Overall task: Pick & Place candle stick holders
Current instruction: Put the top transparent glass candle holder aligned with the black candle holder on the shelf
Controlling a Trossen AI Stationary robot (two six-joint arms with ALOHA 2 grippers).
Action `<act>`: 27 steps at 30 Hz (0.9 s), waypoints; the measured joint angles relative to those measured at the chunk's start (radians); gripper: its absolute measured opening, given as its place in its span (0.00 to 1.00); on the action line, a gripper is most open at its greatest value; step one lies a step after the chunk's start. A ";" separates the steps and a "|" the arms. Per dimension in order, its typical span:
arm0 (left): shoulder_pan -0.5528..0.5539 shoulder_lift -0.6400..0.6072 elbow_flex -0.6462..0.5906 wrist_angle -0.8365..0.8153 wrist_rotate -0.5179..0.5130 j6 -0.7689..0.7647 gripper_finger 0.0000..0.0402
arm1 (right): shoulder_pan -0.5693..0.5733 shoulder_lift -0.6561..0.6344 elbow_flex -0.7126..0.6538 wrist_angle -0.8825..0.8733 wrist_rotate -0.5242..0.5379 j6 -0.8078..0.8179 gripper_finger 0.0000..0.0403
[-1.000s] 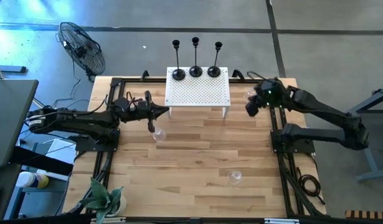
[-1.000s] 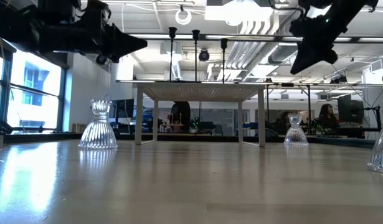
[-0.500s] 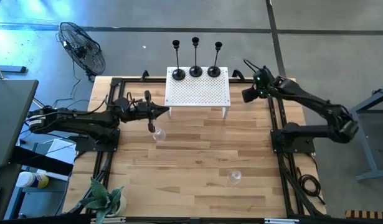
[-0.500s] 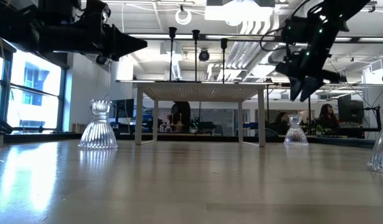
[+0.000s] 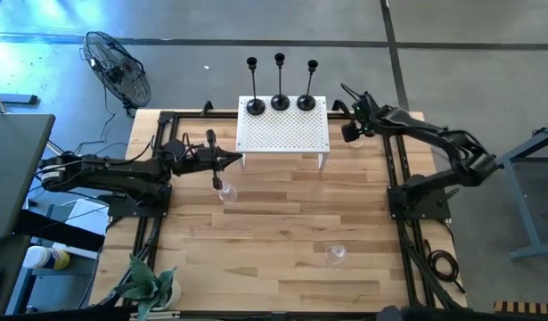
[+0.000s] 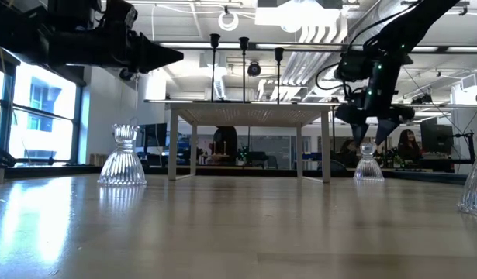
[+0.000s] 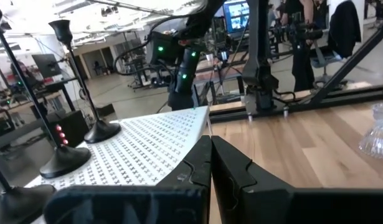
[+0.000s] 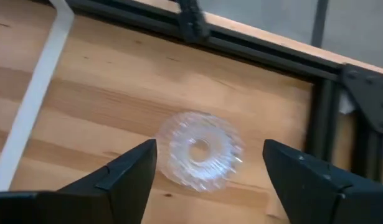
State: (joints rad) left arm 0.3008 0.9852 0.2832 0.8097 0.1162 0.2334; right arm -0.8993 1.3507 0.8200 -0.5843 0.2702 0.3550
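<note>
The right end effector (image 8: 203,171) hangs with its two fingers spread wide, pointing down at an angle over a clear ribbed glass holder (image 8: 200,152) that stands on the wooden surface (image 8: 116,99). In the right wrist view the glass sits centred in the gap between the fingers, which looks like an alignment for a descent onto it; nothing is gripped yet. In the high view this end effector (image 5: 349,131) is in the upper right of the frame, just right of the white perforated stand (image 5: 283,125). In the low view it hovers above the small glass piece at right of centre (image 6: 368,163), apart from it.

The left end effector (image 7: 210,163) has its fingers pressed together and holds nothing. In the high view it sits at centre left (image 5: 231,160), just beside the stand's near left corner, with a second glass holder (image 5: 226,193) on the surface below it. My guess is that this arm waits clear of the other's work.

The three black candle stick holders (image 5: 280,102) stand upright in a row along the far edge of the stand, upper centre of the high view, untouched by either arm. Their raised perch keeps them out of the way of the glass pieces lower down. A third glass holder (image 5: 335,255) stands alone toward the lower centre of the surface.
</note>
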 joint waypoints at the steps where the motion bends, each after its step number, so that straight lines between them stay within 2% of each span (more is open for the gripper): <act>1: 0.000 0.000 0.000 -0.004 -0.003 0.008 0.00 | 0.000 0.010 0.000 0.020 -0.012 0.000 0.71; 5: 0.000 0.000 0.000 -0.003 -0.006 0.026 0.00 | 0.001 0.030 0.000 0.076 -0.041 0.013 0.68; 13: 0.000 0.000 0.000 -0.042 -0.006 0.015 0.00 | 0.000 0.032 0.000 0.031 -0.025 0.048 0.57; 21: 0.000 0.000 0.000 -0.042 -0.005 -0.020 0.00 | 0.000 0.032 0.000 0.021 -0.064 0.057 0.55; 27: 0.000 0.000 0.000 -0.050 -0.022 -0.039 0.00 | 0.001 0.032 0.000 0.023 -0.079 0.074 0.45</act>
State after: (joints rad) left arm 0.3008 0.9852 0.2836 0.7595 0.0944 0.1945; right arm -0.8986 1.3823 0.8200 -0.5617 0.1909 0.4286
